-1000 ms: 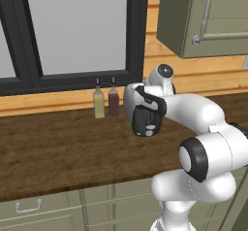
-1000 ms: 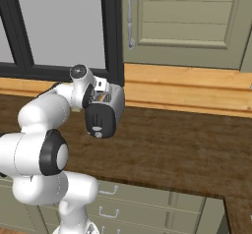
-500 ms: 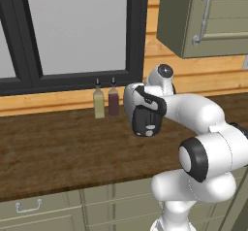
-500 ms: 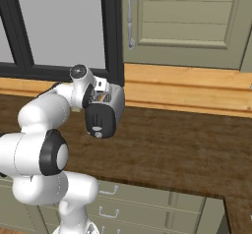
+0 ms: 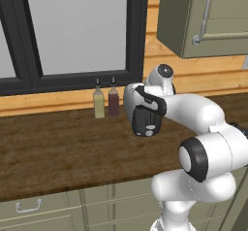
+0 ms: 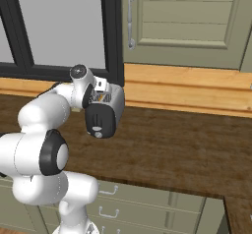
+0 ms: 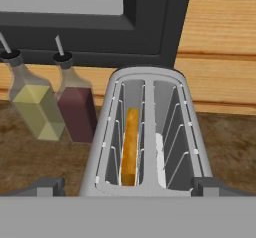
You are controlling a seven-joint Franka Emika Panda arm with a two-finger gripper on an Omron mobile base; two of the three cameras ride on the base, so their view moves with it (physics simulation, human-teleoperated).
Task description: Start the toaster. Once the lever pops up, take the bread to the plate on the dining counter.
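The silver-grey toaster (image 7: 145,132) stands on the dark wood worktop (image 5: 58,147), seen from above in the hand view. A slice of bread (image 7: 130,147) stands on edge in its left slot, sunk below the rim. The toaster's black end panel (image 6: 98,122) with its white knob (image 6: 98,134) faces the robot; the lever is too small to make out. My gripper (image 7: 128,186) hangs just above the toaster's near end, open, one fingertip (image 7: 47,184) on each side and nothing between them. The plate and the dining counter are out of view.
Two small bottles, one yellowish (image 5: 99,104) and one dark red (image 5: 114,103), stand just left of the toaster against the wooden sill. A black-framed window (image 5: 82,31) rises behind. A wall cabinet (image 5: 203,16) hangs at the upper right. Olive drawers (image 6: 147,203) run below the worktop.
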